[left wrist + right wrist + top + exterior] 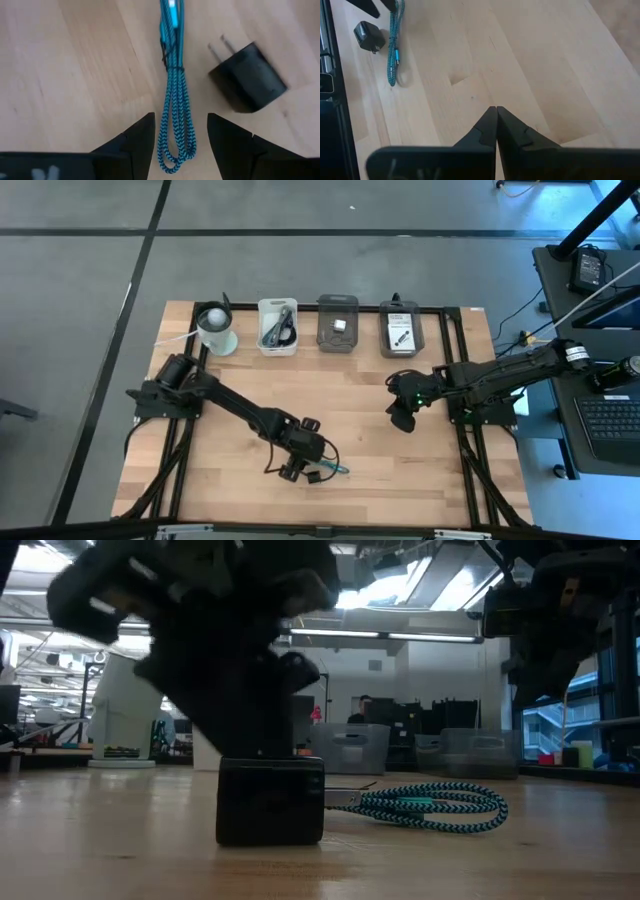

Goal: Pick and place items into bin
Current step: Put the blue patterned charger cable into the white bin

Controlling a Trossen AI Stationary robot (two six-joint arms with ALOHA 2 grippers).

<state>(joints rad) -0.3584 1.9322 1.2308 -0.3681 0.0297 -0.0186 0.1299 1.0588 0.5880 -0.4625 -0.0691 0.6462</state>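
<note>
Black plug adapter (270,802) sits just beside the teal braided cable (174,100). Left gripper (180,137) straddles that cable, jaws apart. Right gripper (496,131) hovers well apart from it, jaws together.

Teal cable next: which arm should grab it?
Left. Its end effector hangs open right over the teal cable, fingers either side of the looped end, charger beside it. The right end effector is shut and far across the table.

The coiled cable (175,95) lies just beside the plug block (247,77).
</note>
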